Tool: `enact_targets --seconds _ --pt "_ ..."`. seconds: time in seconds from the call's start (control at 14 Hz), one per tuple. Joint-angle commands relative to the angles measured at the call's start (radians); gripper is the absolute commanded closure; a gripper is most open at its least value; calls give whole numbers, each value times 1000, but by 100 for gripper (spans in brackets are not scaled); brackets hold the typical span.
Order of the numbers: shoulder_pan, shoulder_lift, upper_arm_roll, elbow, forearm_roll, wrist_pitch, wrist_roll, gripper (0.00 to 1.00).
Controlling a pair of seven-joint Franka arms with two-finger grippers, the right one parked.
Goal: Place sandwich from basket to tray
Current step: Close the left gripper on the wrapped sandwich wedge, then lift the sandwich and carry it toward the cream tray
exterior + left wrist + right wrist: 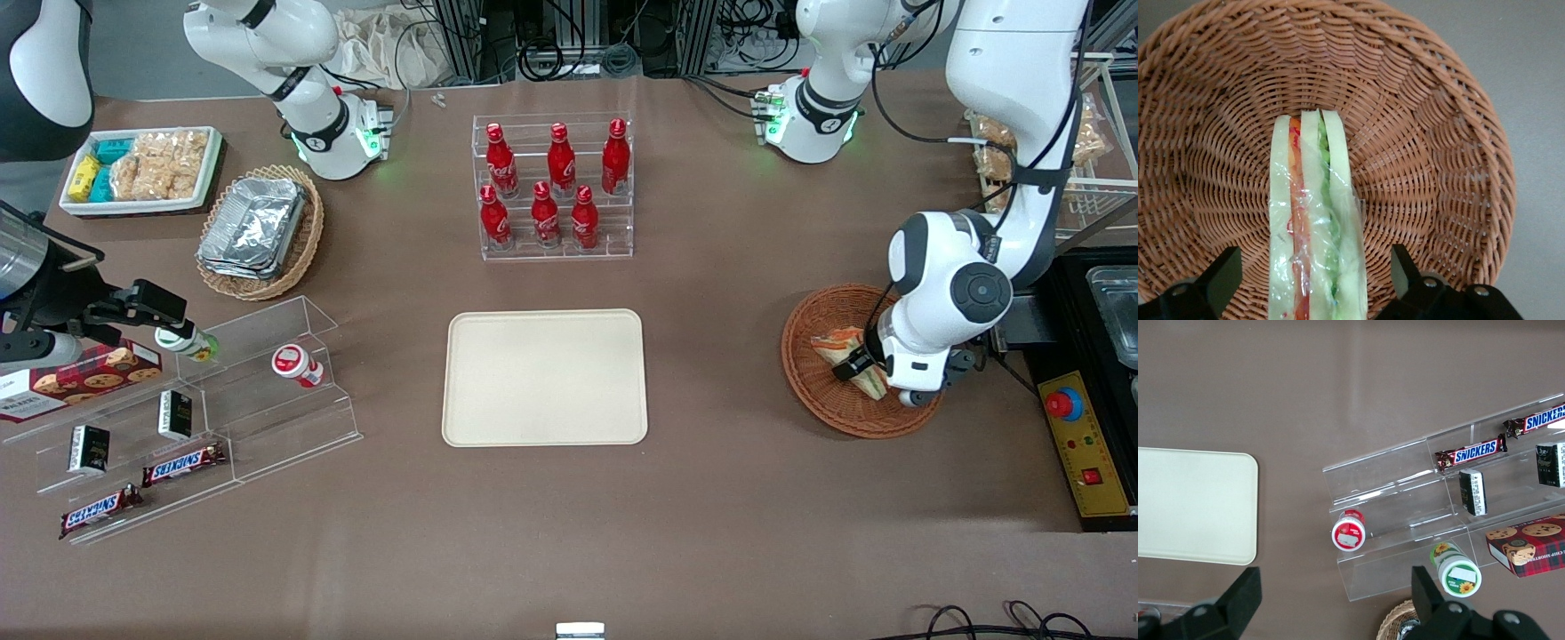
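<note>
Now, sweeping the front view from one side to the other, we first pass the clear stepped rack (204,418) with its Snickers bars (182,463) at the parked arm's end of the bench (711,533), then the bare cream tray (545,377) near the middle with the stand of red bottles (553,189) farther from the camera, and last the reddish-brown basket (822,396) toward the working arm's end. We judge the step in hand to be the grasp: the tool (861,367) is still above the sandwich, coming down over the basket, and in the wrist view its fingers (1221,277) stand apart on either side of the sandwich (1315,220), clear of the wrap and not yet pressing it. The sandwich lies in the basket on the weave, its edge turned up toward the wrist camera. Next, we think, the jaws must close gently on the bread faces, lift clear of the basket's rim, and carry sideways to the tray. Hidden from us: the arm's wrist covers much of the sandwich and part of the basket in the front view, and the wrist view cuts off the sandwich's near end; how deep the fingertips reach is unclear.
</note>
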Motion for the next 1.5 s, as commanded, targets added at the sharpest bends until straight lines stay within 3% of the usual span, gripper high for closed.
enact_targets --seconds 0.0,0.21,0.36,0.86,1.07,1.43 --pt "5 -4 -5 -31 8 47 -56 40" --pt "-1 -19 -7 -18 10 38 -124 87" --pt "-12 -68 -11 18 10 -46 -169 99" --pt "-40 -121 -34 517 -5 -771 -143 99" --pt "-40 -122 -83 616 -13 -858 -74 98" --pt "-44 -107 -180 625 -81 -837 151 93"
